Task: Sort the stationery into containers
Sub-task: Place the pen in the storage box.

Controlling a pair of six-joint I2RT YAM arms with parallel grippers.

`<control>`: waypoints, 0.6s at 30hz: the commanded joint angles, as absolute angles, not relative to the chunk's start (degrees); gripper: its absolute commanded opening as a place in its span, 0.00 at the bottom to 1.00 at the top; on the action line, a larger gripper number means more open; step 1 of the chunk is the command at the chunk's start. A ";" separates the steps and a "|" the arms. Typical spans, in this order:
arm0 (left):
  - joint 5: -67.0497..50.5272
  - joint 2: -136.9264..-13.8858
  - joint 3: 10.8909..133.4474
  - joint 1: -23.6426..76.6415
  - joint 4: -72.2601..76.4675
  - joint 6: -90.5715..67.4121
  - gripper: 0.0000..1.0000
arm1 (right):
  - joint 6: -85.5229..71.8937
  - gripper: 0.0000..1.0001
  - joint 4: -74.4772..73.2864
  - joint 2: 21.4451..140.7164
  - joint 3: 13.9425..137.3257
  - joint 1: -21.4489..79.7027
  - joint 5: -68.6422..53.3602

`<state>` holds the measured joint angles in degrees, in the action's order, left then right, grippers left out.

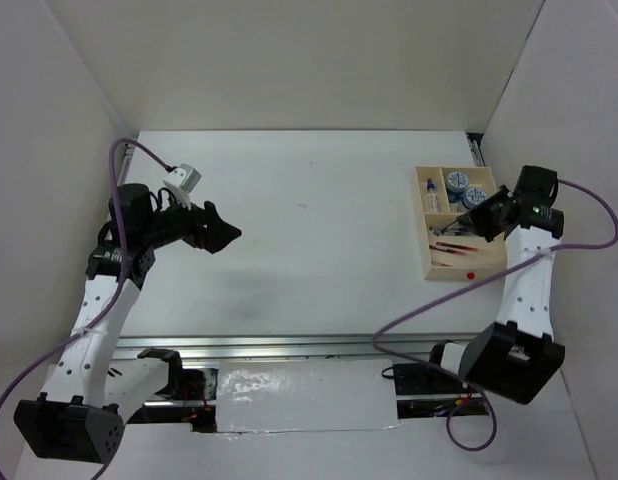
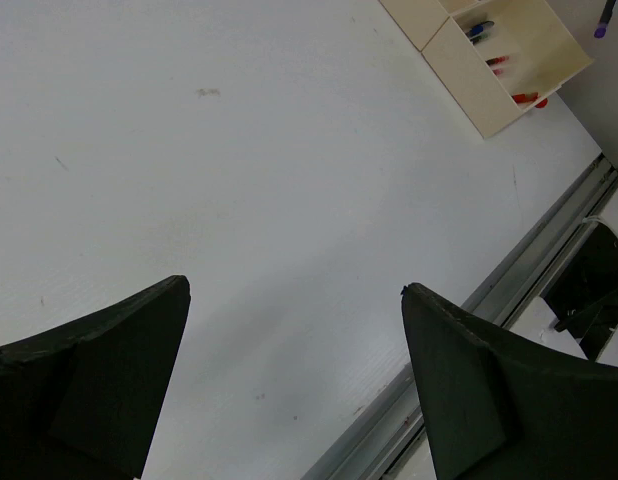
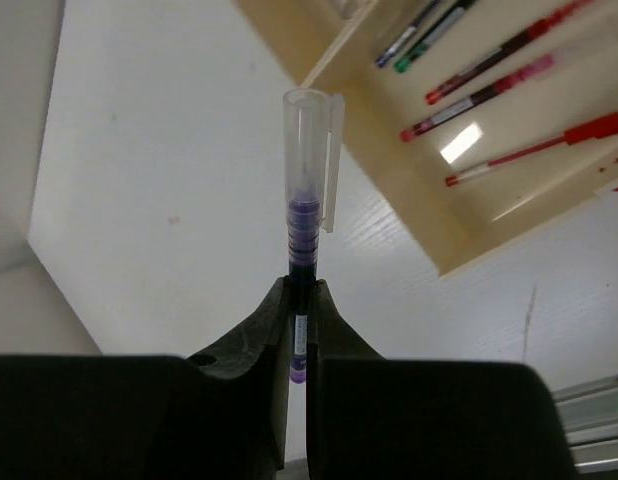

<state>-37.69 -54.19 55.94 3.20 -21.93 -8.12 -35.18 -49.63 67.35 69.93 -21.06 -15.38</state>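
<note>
Purple pen (image 3: 302, 235) – R gripper (image 3: 301, 292) clamped, by tray (image 3: 394, 175).

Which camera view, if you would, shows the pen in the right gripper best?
The right wrist view: the purple pen with its clear cap sits pinched in the right gripper. In the top view it is too small to tell; the left wrist view misses it.

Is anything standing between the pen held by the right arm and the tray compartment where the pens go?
Nothing visible does. The right gripper, jaws shut on the purple pen, hangs by the tray, whose pen compartment is open on top; only other pens lie flat in it.
</note>
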 commanded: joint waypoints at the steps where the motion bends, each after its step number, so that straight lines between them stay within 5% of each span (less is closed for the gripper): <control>1: -39.29 -55.10 55.11 3.43 -18.46 -9.93 0.99 | -42.00 0.00 -48.43 72.94 69.26 -27.14 -17.13; 18: -41.13 -58.80 53.09 3.78 -13.19 -13.27 0.99 | -58.71 0.00 -42.90 82.53 66.89 -31.55 -9.59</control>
